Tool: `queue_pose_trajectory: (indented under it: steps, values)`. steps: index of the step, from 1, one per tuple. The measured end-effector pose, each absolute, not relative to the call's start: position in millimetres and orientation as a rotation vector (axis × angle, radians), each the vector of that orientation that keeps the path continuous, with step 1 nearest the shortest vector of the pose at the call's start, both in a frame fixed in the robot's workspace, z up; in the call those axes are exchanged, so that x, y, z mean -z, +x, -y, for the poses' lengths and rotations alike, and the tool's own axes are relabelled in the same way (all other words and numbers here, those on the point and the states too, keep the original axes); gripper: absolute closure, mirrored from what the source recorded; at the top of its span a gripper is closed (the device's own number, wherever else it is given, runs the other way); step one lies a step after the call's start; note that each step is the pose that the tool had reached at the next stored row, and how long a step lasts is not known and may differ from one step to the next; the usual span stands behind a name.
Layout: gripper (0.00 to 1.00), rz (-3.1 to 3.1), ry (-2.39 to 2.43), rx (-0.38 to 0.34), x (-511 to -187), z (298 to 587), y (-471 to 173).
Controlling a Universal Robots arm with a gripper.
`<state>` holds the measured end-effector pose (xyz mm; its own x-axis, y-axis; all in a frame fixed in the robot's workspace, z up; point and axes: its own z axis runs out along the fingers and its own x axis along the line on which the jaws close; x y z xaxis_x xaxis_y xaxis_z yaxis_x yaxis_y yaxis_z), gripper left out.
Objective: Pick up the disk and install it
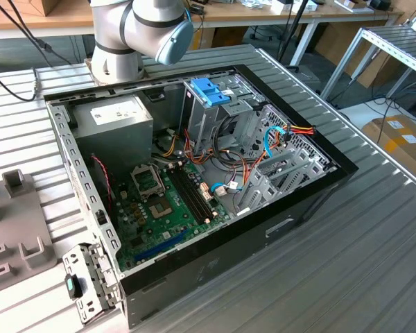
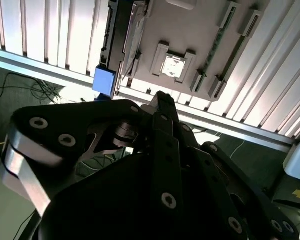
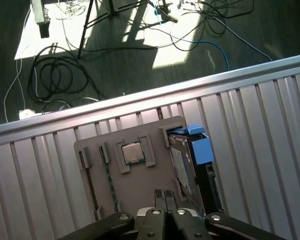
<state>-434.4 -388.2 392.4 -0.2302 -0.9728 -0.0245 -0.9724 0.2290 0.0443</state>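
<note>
Your black two-fingered pincer [image 3: 164, 193] hangs over the flat grey fixture plate [image 3: 140, 185], its fingers pressed together on nothing (clenched and empty, in the first wrist view). The dark hard drive in its bright blue plastic carrier [image 3: 200, 149] sits at that plate's edge on the ribbed metal table [image 3: 270, 125]. It lies off to one side of the fingertips, not touching them. The open black computer case [image 1: 277, 222] stands in the exterior view.
</note>
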Motion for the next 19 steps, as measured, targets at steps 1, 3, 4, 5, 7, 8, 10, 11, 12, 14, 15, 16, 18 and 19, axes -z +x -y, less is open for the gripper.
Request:
queue_pose_trajectory:
  steps: [1,3,4,5,7,8,10,11,12,14,15,16,18,19]
  values:
    - [0.89,2.446,1.956,0.078,-392.5,388.2,-434.4]
    - [0.89,2.424,1.983,0.078,-392.5,388.2,-434.4]
    - [0.89,2.418,1.990,0.078,-392.4,388.2,-434.4]
    - [0.89,2.404,2.005,0.078,-392.5,388.2,-434.4]
    - [0.89,2.389,2.023,0.078,-392.5,388.2,-434.4]
    - [0.89,2.375,2.039,0.078,-392.5,388.2,-434.4]
    - [0.89,2.361,2.055,0.077,-392.4,388.2,-434.4]
    - [0.89,2.354,2.063,0.077,-392.4,388.2,-434.4]
    - [0.89,2.346,2.072,0.077,-392.4,388.2,-434.4]
    - [0.89,2.323,2.096,0.077,-392.4,388.2,-434.4]
    - [0.89,2.316,2.104,0.077,-392.4,388.2,-434.4]
    - [0.89,2.307,2.113,0.077,-392.4,388.2,-434.4]
    - [0.89,2.291,2.130,0.077,-392.5,388.2,-434.4]
    - [0.89,2.284,2.137,0.077,-392.5,388.2,-434.4]
